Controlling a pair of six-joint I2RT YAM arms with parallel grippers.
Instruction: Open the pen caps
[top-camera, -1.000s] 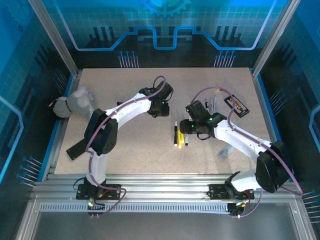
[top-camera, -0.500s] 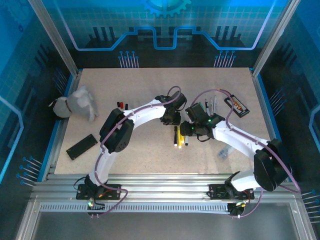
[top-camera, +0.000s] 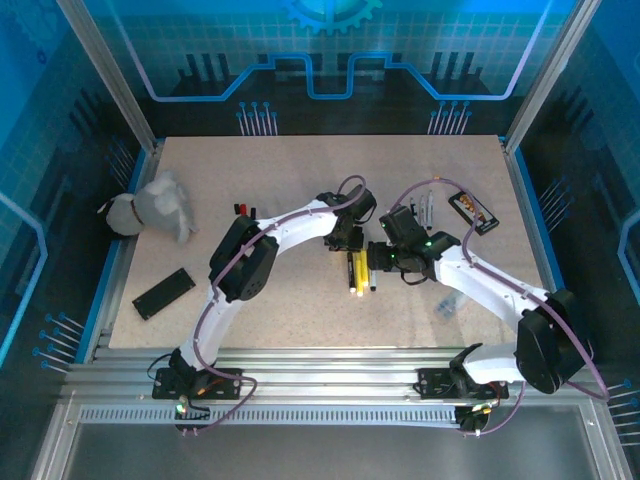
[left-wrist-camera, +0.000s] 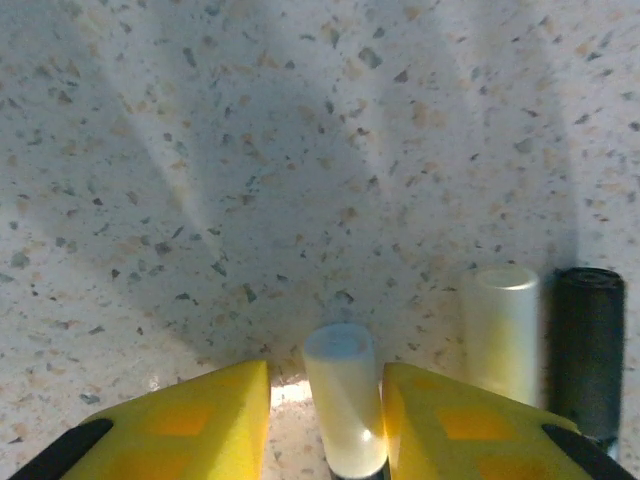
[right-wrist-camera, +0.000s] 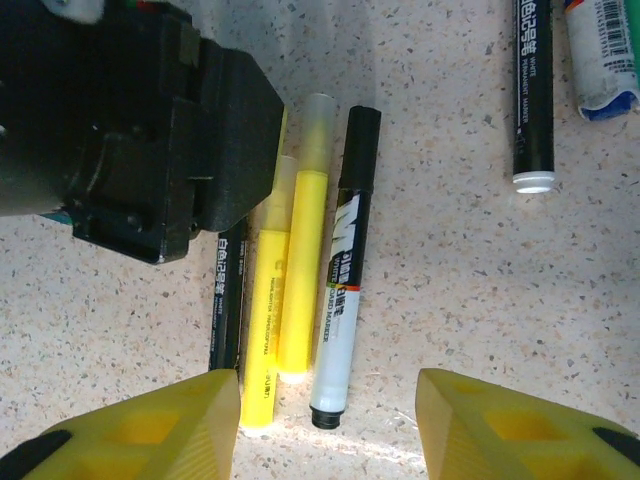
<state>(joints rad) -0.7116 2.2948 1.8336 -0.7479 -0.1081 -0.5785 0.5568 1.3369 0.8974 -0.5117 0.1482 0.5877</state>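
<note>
Swinging in from the left half of the table (top-camera: 300, 160), my left arm (top-camera: 285, 222) has dropped lower at the middle since a second ago, and the left gripper (left-wrist-camera: 327, 405) now sits over the pen row (top-camera: 358, 272).

Nearest me, toward the near-left corner, a flat black slab (top-camera: 163, 293) lies well apart from everything. Toward the near-right corner sits a faint clear blur (top-camera: 447, 305) I cannot identify.

At mid-table I count four pens side by side: a thin black pen (right-wrist-camera: 227, 310), two yellow highlighters (right-wrist-camera: 262, 340) and a black-and-white marker (right-wrist-camera: 340, 290). My right gripper (right-wrist-camera: 328, 405) hovers at their near ends, jaws wide apart on nothing. The left gripper's black body blocks the far ends of the two leftmost pens.

From the left wrist I count three pen caps (left-wrist-camera: 500, 325). A pale cap (left-wrist-camera: 340, 370) stands between the parted jaws with a sliver of light on one side. A second pale one is beside it, then a black cap (left-wrist-camera: 588, 350).

Farther off, a grey-white plush toy lies at the left edge, with three tiny bits (top-camera: 243, 209), red and black, near it. Toward the far-right corner lie more pens (top-camera: 426, 208) and a black device with an orange label (top-camera: 473, 210).
</note>
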